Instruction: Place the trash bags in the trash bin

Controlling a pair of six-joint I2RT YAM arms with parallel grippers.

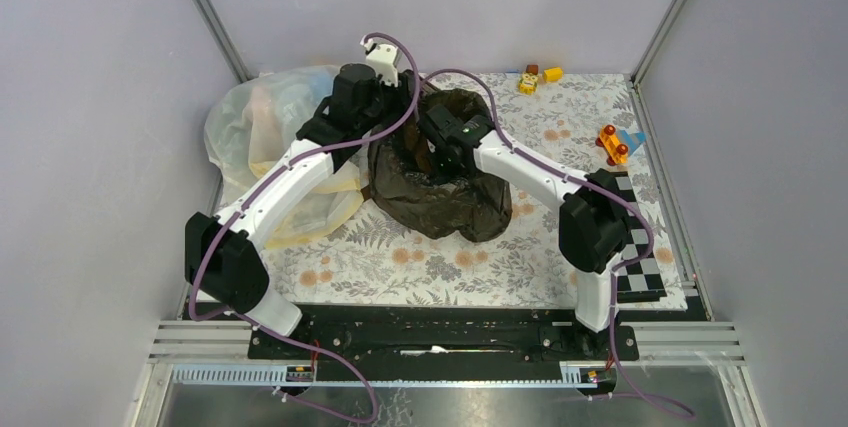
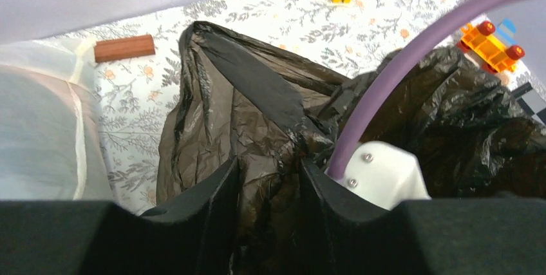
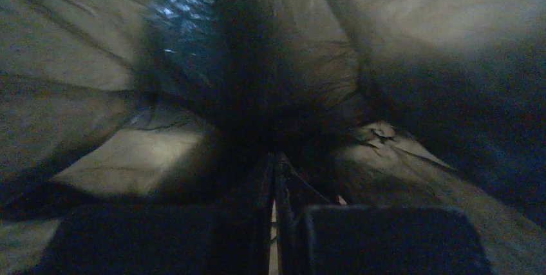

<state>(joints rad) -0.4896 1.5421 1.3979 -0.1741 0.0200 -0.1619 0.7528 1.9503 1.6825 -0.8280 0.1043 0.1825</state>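
The black trash bag [image 1: 450, 202] lies as a crinkled mound mid-table, its mouth open upward. My left gripper [image 1: 392, 125] is at the bag's left rim. In the left wrist view the left gripper [image 2: 267, 173] is partly open around a bunched fold of the bag's film [image 2: 257, 107]. My right gripper [image 1: 441, 160] reaches down into the bag's mouth. In the right wrist view the right gripper [image 3: 275, 159] has its jaws pressed together, with the bag's brownish film [image 3: 148, 159] all round it. The trash bin is not in view.
A translucent whitish-yellow bulging bag [image 1: 250, 127] sits at the left under my left arm and shows in the left wrist view [image 2: 38, 127]. A wooden block [image 2: 124, 48], a yellow owl toy [image 1: 527, 82], an orange toy car [image 1: 612, 143] and a checkered board [image 1: 640, 247] are nearby.
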